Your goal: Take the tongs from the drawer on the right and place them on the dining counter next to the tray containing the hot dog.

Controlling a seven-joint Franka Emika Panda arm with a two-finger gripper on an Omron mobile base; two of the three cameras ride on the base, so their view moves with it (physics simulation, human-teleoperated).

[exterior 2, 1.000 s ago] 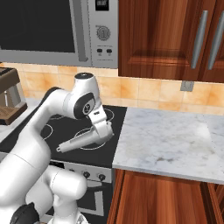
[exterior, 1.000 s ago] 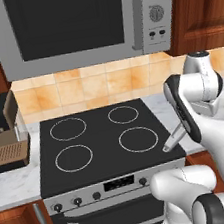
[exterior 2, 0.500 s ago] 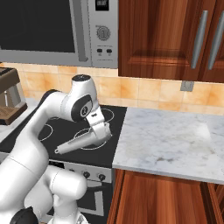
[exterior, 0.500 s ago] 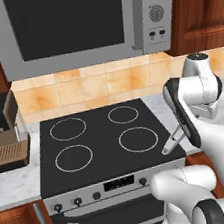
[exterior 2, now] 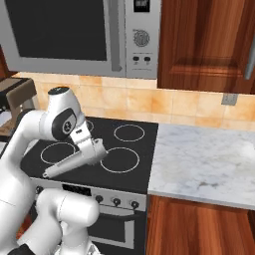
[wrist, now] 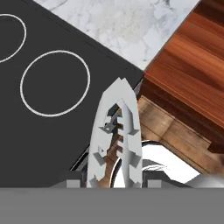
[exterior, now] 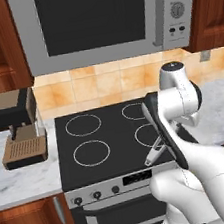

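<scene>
The slim silver-grey metal tongs project leftward from the two-finger gripper, partly closed on their toothed end, over the black glass stove. For the carry to the dining counter, keep this clasp firm and the tongs clear of the pale marble worktop at right.

A black four-ring stove sits between marble worktops under a grey microwave, with tan tiled backsplash, reddish-brown wood cabinets and a coffee machine.
</scene>
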